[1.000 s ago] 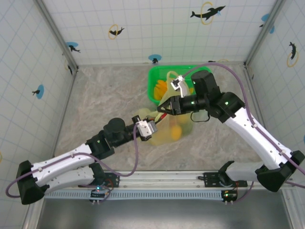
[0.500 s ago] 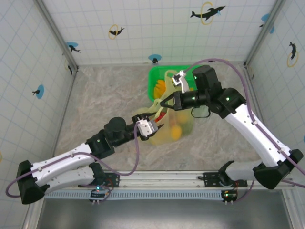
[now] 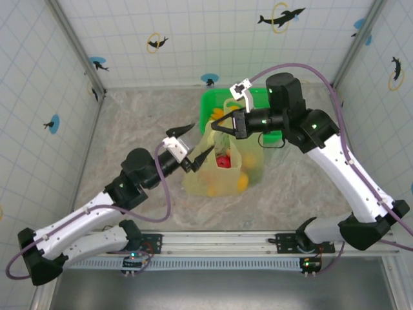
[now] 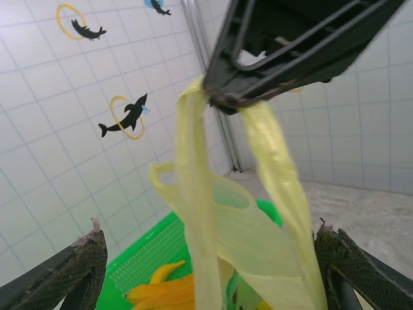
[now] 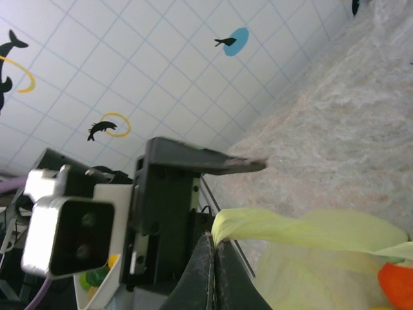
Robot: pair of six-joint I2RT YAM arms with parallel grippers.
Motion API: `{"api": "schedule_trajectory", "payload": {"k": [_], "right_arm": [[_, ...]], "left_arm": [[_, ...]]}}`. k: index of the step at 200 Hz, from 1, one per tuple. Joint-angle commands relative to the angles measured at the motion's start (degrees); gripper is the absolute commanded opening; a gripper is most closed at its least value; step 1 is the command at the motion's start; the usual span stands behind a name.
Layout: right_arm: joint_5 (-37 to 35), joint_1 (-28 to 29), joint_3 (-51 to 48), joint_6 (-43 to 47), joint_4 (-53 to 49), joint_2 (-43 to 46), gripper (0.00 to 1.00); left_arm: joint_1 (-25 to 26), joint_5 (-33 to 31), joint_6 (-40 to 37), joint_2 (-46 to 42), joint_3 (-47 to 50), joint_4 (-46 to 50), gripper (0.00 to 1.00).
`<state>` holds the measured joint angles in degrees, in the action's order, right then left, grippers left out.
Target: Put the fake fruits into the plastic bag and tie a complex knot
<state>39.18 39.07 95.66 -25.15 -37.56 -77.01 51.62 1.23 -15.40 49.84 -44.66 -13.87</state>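
The pale yellow-green plastic bag (image 3: 227, 173) stands on the table in front of the green basket (image 3: 245, 103). Its loop handle (image 5: 290, 225) is stretched up to my right gripper (image 3: 217, 129), which is shut on it; the pinched fingertips (image 5: 215, 240) hold the bunched plastic. Fake fruits show through the bag: a red one (image 3: 224, 161), an orange one (image 3: 242, 182) and a yellow one (image 3: 211, 191). Yellow-orange bananas (image 4: 164, 287) lie in the basket (image 4: 151, 248). My left gripper (image 3: 192, 144) hangs open just left of the bag (image 4: 264, 242), nothing between its fingers.
The basket stands against the back wall, right behind the bag. Tiled walls close the marbled tabletop (image 3: 135, 129) on three sides. A metal rail (image 3: 226, 242) runs along the near edge. Open floor lies left of the bag.
My left gripper has opened, let go of the bag and drawn back up-left. My right gripper has shut on the handle and lifted it toward the basket.
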Motion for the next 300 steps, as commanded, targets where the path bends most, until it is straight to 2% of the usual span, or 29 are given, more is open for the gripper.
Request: {"api": "schedule_trajectory", "payload": {"k": [1,30,60,79,159,195,233,251,266,300], "right_arm": [[2.3,0.6,-0.9,2.2,5.2,1.7,0.0],[-0.5,0.9,-3.0,3.9,6.7,3.2,0.0],[-2.9,1.0,-5.2,3.8,8.2,3.8,0.0],[-4.2,1.1,-6.8,3.1,10.1,4.1,0.0],[-8.0,2.3,-8.7,1.0,15.9,3.7,0.0],[-12.0,3.3,-10.4,0.7,17.8,4.5,0.0],[-16.7,4.4,-13.1,0.5,20.0,5.9,0.0],[-19.2,4.5,-14.1,0.1,21.2,6.7,0.0],[-19.4,4.6,-14.7,-0.3,22.0,7.1,0.0],[-17.8,4.6,-14.6,-0.5,21.9,6.9,0.0]], "left_arm": [[-4.6,6.4,10.4,2.4,-1.1,-4.3,0.83],[-11.7,21.7,20.9,3.1,2.2,-12.6,0.77],[-12.0,31.1,22.9,5.0,3.1,-13.3,0.67],[-12.0,33.8,23.9,6.0,3.5,-13.5,0.64],[-11.8,34.3,30.3,10.2,6.5,-20.8,0.51],[-9.4,31.3,32.6,10.9,8.3,-24.5,0.52],[-6.0,26.9,31.6,12.3,8.9,-25.7,0.55],[-5.2,23.9,31.3,12.1,9.8,-26.7,0.49],[-4.7,22.9,27.2,12.1,10.2,-26.1,0.43],[-4.5,25.1,22.2,11.6,11.3,-24.3,0.38]]}}
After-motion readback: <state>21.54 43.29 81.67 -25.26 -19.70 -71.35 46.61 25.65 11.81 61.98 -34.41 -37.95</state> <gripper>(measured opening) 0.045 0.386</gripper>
